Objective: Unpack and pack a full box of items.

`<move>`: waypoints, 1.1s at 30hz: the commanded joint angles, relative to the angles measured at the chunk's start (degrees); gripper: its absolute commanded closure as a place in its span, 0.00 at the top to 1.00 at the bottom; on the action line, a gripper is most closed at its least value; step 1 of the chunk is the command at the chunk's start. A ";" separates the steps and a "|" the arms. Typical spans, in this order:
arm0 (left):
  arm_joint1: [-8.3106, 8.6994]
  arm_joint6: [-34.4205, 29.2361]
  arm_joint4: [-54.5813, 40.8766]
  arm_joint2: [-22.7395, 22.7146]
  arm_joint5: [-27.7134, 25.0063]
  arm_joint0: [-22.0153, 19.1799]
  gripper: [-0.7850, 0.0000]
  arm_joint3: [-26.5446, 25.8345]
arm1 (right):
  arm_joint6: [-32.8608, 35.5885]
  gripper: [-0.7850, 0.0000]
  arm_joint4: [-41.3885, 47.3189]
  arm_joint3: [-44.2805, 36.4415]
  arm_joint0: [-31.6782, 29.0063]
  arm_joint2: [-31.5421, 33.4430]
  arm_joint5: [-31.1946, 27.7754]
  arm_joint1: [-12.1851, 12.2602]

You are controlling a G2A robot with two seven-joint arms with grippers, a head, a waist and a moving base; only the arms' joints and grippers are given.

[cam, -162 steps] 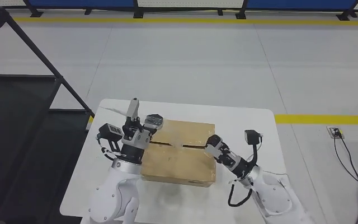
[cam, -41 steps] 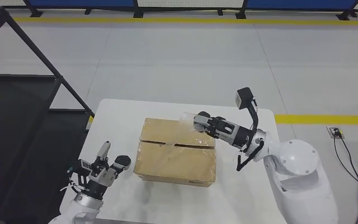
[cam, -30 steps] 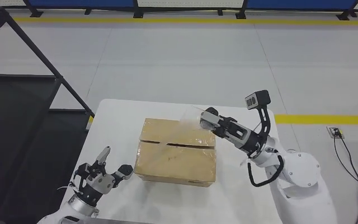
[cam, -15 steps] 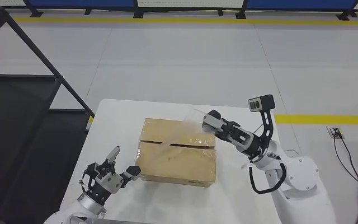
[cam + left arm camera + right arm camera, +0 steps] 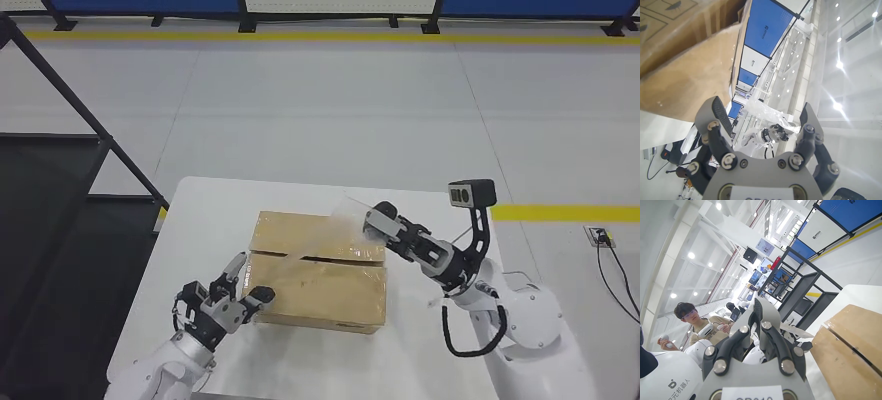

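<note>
A brown cardboard box (image 5: 315, 272) lies on the middle of the white table (image 5: 425, 335), its top flaps still closed along a centre seam. A loose piece of clear plastic hangs over the box top, and my right gripper (image 5: 378, 215) is shut on its end. In the right wrist view the right gripper (image 5: 755, 310) has its fingers pressed together, with the box (image 5: 849, 340) beside it. My left gripper (image 5: 246, 283) stands open at the box's near left corner. The left wrist view shows the open fingers (image 5: 720, 111) just below the box wall (image 5: 685, 79).
A black metal rack (image 5: 60, 210) stands beside the table's left side. Bare tabletop lies in front of and to the right of the box. A yellow floor line (image 5: 565, 212) runs behind the right arm.
My left arm has come in from the table's near left corner up to the box's corner, gripper open. The right gripper, holding the plastic, has risen.
</note>
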 commanded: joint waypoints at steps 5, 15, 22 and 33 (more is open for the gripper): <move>0.28 -0.09 1.01 1.49 1.52 -1.72 0.38 0.92 | -0.11 0.00 0.02 -0.19 -0.68 0.06 -1.77 0.23; 0.47 2.17 -0.88 1.16 -0.49 -3.40 0.00 1.80 | 4.00 0.42 -2.17 0.35 0.27 -0.26 -1.51 0.92; 0.46 6.03 -2.83 -0.19 -2.96 -5.05 0.00 0.41 | 2.96 1.00 -6.06 0.42 0.00 0.35 -1.26 1.41; 0.60 9.57 -2.57 -0.45 -5.03 -7.74 0.00 -0.18 | -0.01 1.00 -6.92 -0.29 -2.90 3.36 -2.48 2.18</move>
